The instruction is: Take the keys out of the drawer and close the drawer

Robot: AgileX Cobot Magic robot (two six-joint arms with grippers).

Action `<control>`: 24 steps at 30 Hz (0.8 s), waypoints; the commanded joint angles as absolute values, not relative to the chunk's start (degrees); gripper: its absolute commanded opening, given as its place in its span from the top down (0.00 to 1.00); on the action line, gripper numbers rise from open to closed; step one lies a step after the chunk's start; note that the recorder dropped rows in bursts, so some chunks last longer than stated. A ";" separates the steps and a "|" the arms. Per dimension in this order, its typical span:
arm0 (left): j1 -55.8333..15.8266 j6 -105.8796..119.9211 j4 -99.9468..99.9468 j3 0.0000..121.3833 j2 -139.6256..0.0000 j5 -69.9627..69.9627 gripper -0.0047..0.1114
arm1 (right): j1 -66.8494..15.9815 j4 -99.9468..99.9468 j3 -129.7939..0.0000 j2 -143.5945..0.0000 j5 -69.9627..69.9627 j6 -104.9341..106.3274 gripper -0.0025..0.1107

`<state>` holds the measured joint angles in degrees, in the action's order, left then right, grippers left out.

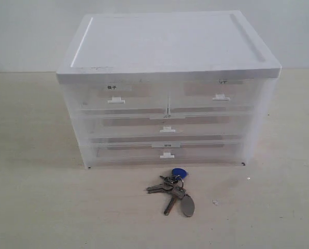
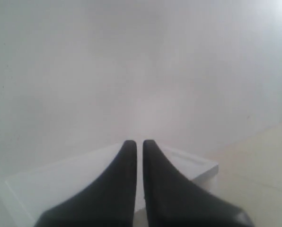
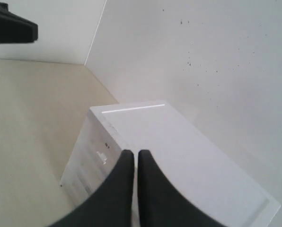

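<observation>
This is looking like a robot lab's test bench: a pale beige tabletop (image 1: pixel 40 207) is running back to a plain white wall (image 1: pixel 19 31) at twelve o'clock, faint dark specks (image 3: pixel 198 61) are showing on that wall, and a white plastic cabinet (image 1: pixel 170 46) is sitting centre-stage.

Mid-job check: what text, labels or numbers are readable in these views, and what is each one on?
Left top drawer label: two dark characters, too blurred to read.
Right top drawer label: faint dark marks, too blurred to read.
Keys, blue fob, grey tag: no readable marking.
Both wrist views: no text in sight.
</observation>
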<state>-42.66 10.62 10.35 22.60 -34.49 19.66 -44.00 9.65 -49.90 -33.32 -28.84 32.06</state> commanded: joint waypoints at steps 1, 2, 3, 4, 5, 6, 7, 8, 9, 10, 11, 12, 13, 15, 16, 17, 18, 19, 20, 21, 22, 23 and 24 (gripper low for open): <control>-42.56 7.77 10.88 22.34 -25.17 15.37 0.92 | -43.96 8.34 -47.33 -27.14 -28.58 31.94 0.98; -42.56 7.77 10.88 22.34 -23.26 14.27 0.92 | -43.96 8.26 -46.70 -25.95 -28.34 31.94 0.98; -42.56 7.77 10.88 22.34 -21.82 13.25 0.92 | -43.96 8.26 -45.99 -24.43 -28.05 31.94 0.98; -42.56 7.77 10.88 22.34 -20.12 12.01 0.92 | -43.96 8.26 -45.20 -22.96 -27.61 31.82 0.98; -42.56 7.77 10.88 22.34 -18.49 10.72 0.92 | -43.96 8.26 -44.56 -21.77 -27.16 31.49 0.98; -42.56 7.77 10.88 22.34 -17.28 9.70 0.92 | -43.96 8.26 -43.86 -20.39 -27.16 31.06 0.98; -42.56 7.77 10.88 22.34 -15.84 8.39 0.92 | -43.96 8.26 -43.24 -19.08 -27.26 30.60 0.98; -42.56 7.77 10.88 22.34 -14.46 6.95 0.92 | -43.96 8.26 -42.63 -17.81 -27.26 30.51 0.98; -42.56 7.77 10.88 22.34 -13.23 5.59 0.92 | -43.96 8.26 -42.20 -16.61 -27.38 30.46 0.98; -42.56 7.77 10.88 22.34 -12.09 4.20 0.92 | -43.96 8.26 -41.63 -15.42 -27.46 30.34 0.98; -42.56 7.77 10.88 22.34 -11.30 3.17 0.92 | -43.96 8.26 -41.20 -14.53 -27.46 30.04 0.98; -42.56 7.77 10.99 22.34 -10.48 1.71 0.92 | -43.96 8.26 -40.60 -13.19 -27.14 29.19 0.98; -42.56 7.77 10.99 22.34 -9.79 0.38 0.92 | -43.96 8.26 -40.20 -12.40 -27.02 28.71 0.98; -42.56 7.77 10.99 22.34 -8.82 -2.08 0.92 | -43.96 8.37 -39.62 -10.81 -26.87 27.68 0.98; -42.56 7.77 10.99 22.34 -8.57 -3.02 0.92 | -43.96 8.37 -39.50 -10.39 -26.87 27.11 0.98; -42.56 7.77 10.99 22.34 -8.39 -3.99 0.92 | -43.96 8.37 -39.50 -9.91 -27.13 26.23 0.98; -42.56 7.77 10.99 22.34 -8.14 -5.05 0.92 | -43.96 8.37 -39.50 -9.65 -27.21 25.34 0.98; -42.56 7.77 10.99 22.34 -7.97 -6.17 0.92 | -43.96 8.37 -39.50 -9.28 -27.21 24.22 0.98; -42.56 7.77 10.99 22.34 -7.86 -7.45 0.92 | -43.96 8.37 -39.50 -9.27 -27.21 23.49 0.98; -42.56 7.77 10.99 22.34 -7.73 -9.06 0.92 | -43.96 8.48 -39.50 -9.27 -27.21 22.40 0.98; -42.56 7.77 10.99 22.34 -7.48 -10.91 0.92 | -43.96 8.57 -39.50 -9.27 -27.21 21.40 0.98; -42.56 7.77 10.99 22.34 -7.39 -12.64 0.92 | -43.96 8.57 -39.50 -9.27 -27.21 20.20 0.98; -42.56 7.77 10.99 22.34 -7.27 -13.66 0.92 | -43.96 8.57 -39.50 -9.27 -27.21 19.40 0.98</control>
<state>-42.66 8.46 10.47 22.60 -7.79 -9.60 -44.00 8.36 -39.83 -9.48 -27.52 21.99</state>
